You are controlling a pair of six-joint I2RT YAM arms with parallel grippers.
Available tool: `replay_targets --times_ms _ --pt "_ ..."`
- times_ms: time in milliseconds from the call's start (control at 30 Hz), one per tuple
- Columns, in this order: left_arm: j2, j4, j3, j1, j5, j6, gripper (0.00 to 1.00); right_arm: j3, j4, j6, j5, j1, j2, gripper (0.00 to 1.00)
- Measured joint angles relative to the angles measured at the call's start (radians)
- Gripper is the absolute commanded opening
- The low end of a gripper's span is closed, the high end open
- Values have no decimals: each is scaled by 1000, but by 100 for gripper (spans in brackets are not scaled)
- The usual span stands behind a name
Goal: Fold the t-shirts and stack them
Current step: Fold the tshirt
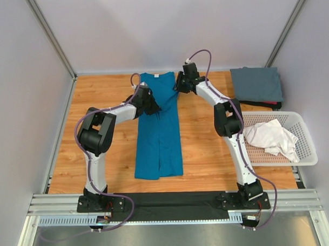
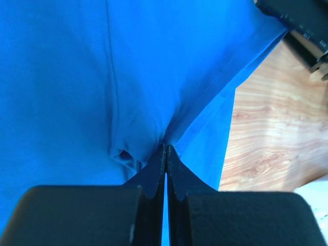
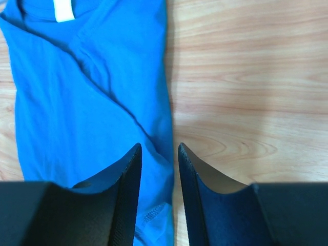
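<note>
The teal-blue t-shirt (image 1: 158, 128) lies lengthwise on the table, its sides folded in to a narrow strip, collar at the far end. My left gripper (image 1: 153, 105) is shut on a pinch of the teal-blue t-shirt (image 2: 102, 77) near its upper middle. My right gripper (image 1: 178, 85) is open, its jaws straddling the right edge of the teal-blue t-shirt (image 3: 77, 102) near the collar. A folded slate grey t-shirt (image 1: 256, 83) lies at the far right. The white t-shirt (image 1: 272, 138) is crumpled in the basket.
A white plastic lattice basket (image 1: 306, 145) stands at the right side of the wooden table (image 1: 208, 148). A dark item (image 1: 264, 104) shows under the grey shirt. Grey walls enclose the table on three sides.
</note>
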Motion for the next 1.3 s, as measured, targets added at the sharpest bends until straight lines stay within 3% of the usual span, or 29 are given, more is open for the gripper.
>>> replay_targets --times_ms 467,600,800,1300 --pt "0 92 -35 3 16 -90 0 -74 -47 10 9 -1 -54 36" --pt "0 99 -35 4 16 -97 0 -92 -42 34 0 -1 -77 16" --pt "0 107 -40 6 24 -101 0 -91 -42 62 -20 -1 -79 0" --pt "-28 116 -93 21 22 -105 0 40 14 105 -55 27 -46 0"
